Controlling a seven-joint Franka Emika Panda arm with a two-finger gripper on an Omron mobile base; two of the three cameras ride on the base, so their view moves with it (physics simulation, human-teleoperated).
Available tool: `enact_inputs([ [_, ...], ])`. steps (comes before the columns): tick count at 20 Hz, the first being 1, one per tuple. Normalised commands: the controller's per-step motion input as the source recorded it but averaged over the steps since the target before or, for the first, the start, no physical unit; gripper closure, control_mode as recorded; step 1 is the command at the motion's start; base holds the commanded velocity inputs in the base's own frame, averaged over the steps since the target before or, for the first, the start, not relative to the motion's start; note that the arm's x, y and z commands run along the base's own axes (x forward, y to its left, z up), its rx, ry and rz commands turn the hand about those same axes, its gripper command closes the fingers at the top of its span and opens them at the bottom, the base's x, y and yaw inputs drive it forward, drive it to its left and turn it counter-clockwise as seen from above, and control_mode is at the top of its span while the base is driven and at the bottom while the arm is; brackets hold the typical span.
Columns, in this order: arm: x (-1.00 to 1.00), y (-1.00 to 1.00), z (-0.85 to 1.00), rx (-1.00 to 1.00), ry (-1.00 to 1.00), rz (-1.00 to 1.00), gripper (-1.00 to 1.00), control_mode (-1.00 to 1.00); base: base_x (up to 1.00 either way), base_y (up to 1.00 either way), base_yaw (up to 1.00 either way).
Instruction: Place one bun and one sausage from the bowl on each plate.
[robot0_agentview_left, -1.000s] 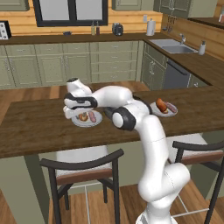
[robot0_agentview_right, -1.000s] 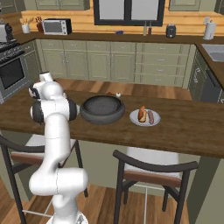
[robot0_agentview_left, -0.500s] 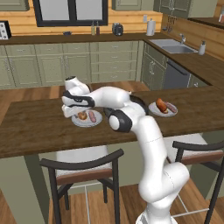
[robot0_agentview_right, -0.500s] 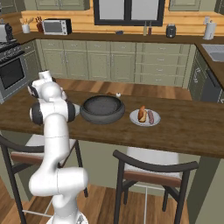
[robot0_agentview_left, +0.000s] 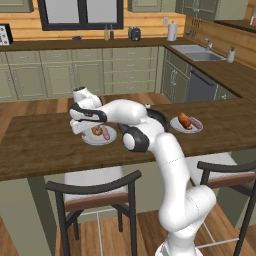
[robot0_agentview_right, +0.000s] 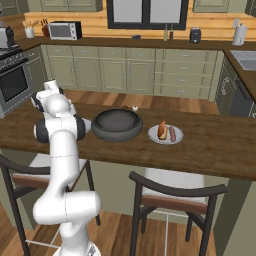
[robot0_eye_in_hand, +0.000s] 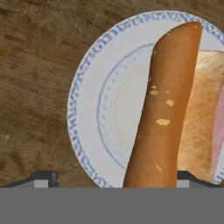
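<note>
Quick look at where things sit. The two-finger gripper (robot0_eye_in_hand: 116, 179) hangs low over the small round pale plate with a blue-speckled rim (robot0_eye_in_hand: 83, 87) at the arm's end of the brown wooden counter (robot0_agentview_left: 40, 145). Its fingers are spread wide with nothing clamped. One dark tip stands well clear of the food, and the other is just beside it.

On that plate lies a long glossy brown piece with pale flecks (robot0_eye_in_hand: 168, 109), tight against a tan bready slab (robot0_eye_in_hand: 201, 127). I'd read those two together as the bun. A pink strip at the edge of the hand view (robot0_eye_in_hand: 219, 131) looks like the sausage.

The second pale plate (robot0_agentview_right: 155, 139) carries its own orange-brown bun (robot0_agentview_right: 161, 130) and pinkish sausage (robot0_agentview_right: 172, 133), just beside the wide dark grey thick-rimmed bowl (robot0_agentview_right: 100, 131). The bowl looks empty from here, so my guess is the job's still to be done.

Handling-wise, the bun should be light and squashy. I'd pinch it gently across the narrow middle, since a hard squeeze would dent it. The sausage is probably firmer but round and slick, so it'll want to roll or squirt out – grab it mid-length, across its width. The plates look stiff and breakable, so I'd leave them where they are.

Labels: none I can read. The rim pattern is only blue dots, and the appliances along the back wall are too small to show any lettering.
</note>
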Motion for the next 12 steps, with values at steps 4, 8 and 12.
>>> enact_inputs([
  [4, -0.05, 0.00, -0.12, 0.00, 0.32, 0.00, -1.00, -1.00, 0.00, 0.00, 0.00],
  [8, 0.00, 0.00, -0.01, 0.00, 0.31, 0.00, -1.00, -1.00, 0.00, 0.00, 0.00],
  [12, -0.02, 0.03, 0.51, 0.00, -0.01, 0.00, -1.00, -1.00, 0.00, 0.00, 0.00],
])
